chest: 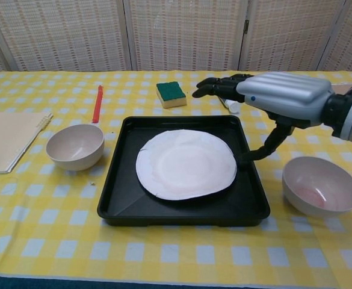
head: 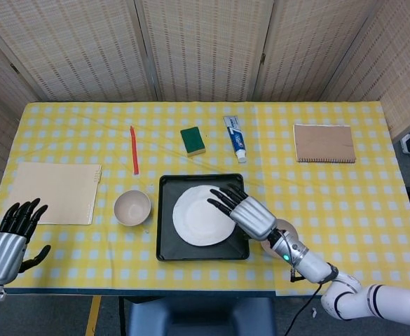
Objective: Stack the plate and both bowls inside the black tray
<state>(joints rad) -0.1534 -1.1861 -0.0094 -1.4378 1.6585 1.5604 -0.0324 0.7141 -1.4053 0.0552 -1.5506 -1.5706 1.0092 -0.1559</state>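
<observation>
Plate [chest: 185, 165] is seen lying flat inside the black tray [chest: 120, 197], and nothing is held by the right hand [chest: 266, 96], which hovers above the tray's 2 o'clock corner with fingers spread. One bowl [chest: 74, 147] is placed just beside the tray at 9 o'clock and the other bowl [chest: 321, 185] near it at 3 o'clock. The left hand [head: 12, 238] is seen at the table's 8 o'clock edge, fingers apart and gripping nothing.

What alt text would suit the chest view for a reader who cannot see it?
A white plate lies flat in a black tray on a yellow checked table, with the robot's right hand open above the tray's far right corner. One bowl sits left of the tray, another right.
</observation>
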